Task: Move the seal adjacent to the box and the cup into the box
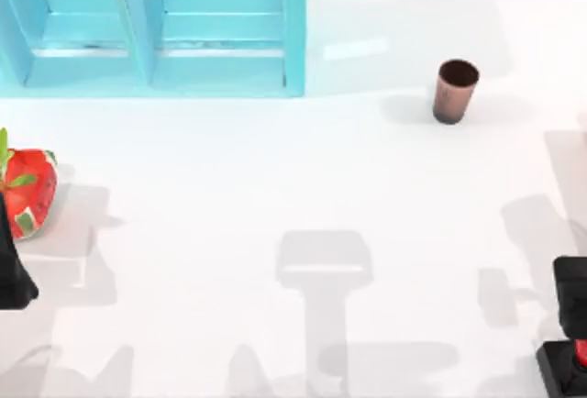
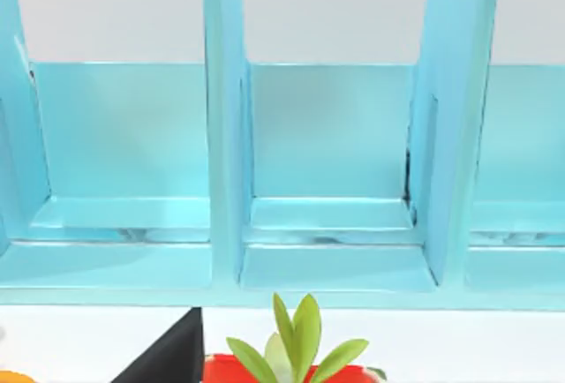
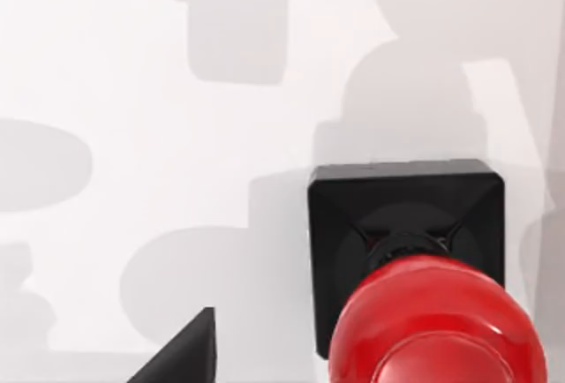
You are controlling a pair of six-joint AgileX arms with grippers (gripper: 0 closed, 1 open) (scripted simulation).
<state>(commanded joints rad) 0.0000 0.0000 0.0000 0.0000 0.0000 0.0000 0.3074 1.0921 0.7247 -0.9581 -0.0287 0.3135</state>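
Closest to my right wrist camera sits the seal (image 3: pixel 415 259), its glossy red knob bulging toward the lens above the black square base, standing upright on the white table (image 3: pixel 132 92). From above I see the seal (image 1: pixel 566 366) at the table's bottom right corner, just under my right arm (image 1: pixel 572 297), which hangs over it at the right edge. A dark finger tip (image 3: pixel 181 352) pokes into the right wrist view beside the seal, not touching it; I cannot tell how that pincer's fingers are set.

The cup (image 1: pixel 454 91) stands upright on the right half of the table, toward the far side, well apart from the seal and to the right of the box (image 1: pixel 295 27). The box is light blue, split by upright dividers into compartments, and lies along the top left of the table. The cup is outside it.

My left arm (image 1: pixel 13 270) is at the left edge, just beside the red strawberry (image 1: pixel 32 192) with green leaves. The left wrist camera looks across the strawberry's leaves (image 2: pixel 296 343) into the box (image 2: pixel 331 171), with one dark finger (image 2: pixel 172 356) at the side; I cannot tell that pincer's state either.
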